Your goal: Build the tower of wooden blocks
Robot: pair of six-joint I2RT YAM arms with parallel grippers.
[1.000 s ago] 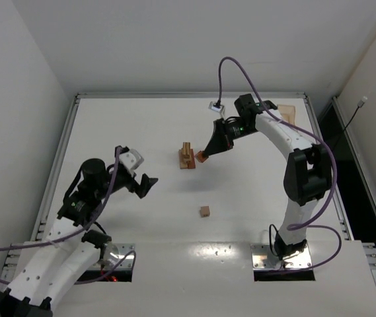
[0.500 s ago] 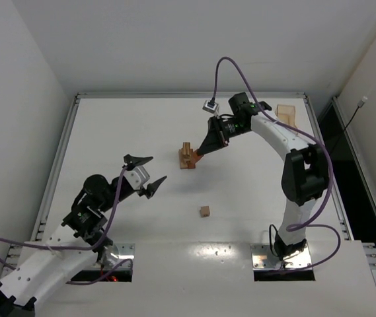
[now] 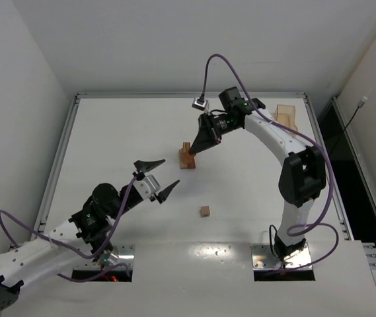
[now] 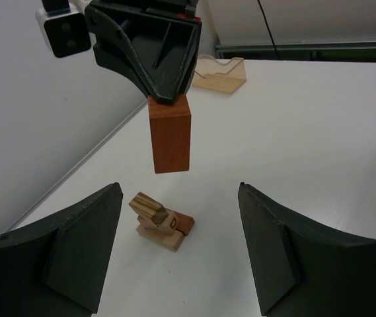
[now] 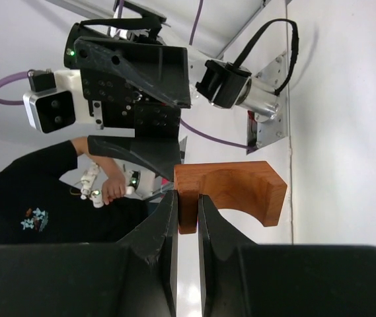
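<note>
Counter [image 3: 108, 132]: white, flat, metal rail along its edges, carrying all items below; right arm [image 3: 287, 142]: white links, purple cable, reaching from the near right base up and leftward toward mid-counter; left arm [image 3: 49, 234]: white links, purple cable, lying low from the near left corner, wrist aimed at mid-counter; left end effector [image 3: 171, 172]: black fingers spread wide apart, holding nothing, hovering near the tower on its near-left side, well apart from it; right end effector [image 4: 168, 96]: black fingers pressed together onto the upper end of the reddish-brown notched block, raised above the tower; tray [image 3: 285, 113]: shallow light wood, at the far right corner of the counter, well apart from everything else; tower [image 4: 161, 221]: short stack standing at mid-counter, tan base slab, reddish piece beside it at the right, tan and dark piece tilted on top; reddish-brown notched block [image 4: 170, 135]: hanging upright in the air, clear of the tower beneath with a visible gap in the left wrist view, arched cut-out seen in the right wrist view [image 5: 230, 191] with the fingers [image 5: 164, 224] clamped on one leg; tan cube [image 3: 204, 211]: alone on the counter, nearer the arm bases than the tower, touching nothing.
</note>
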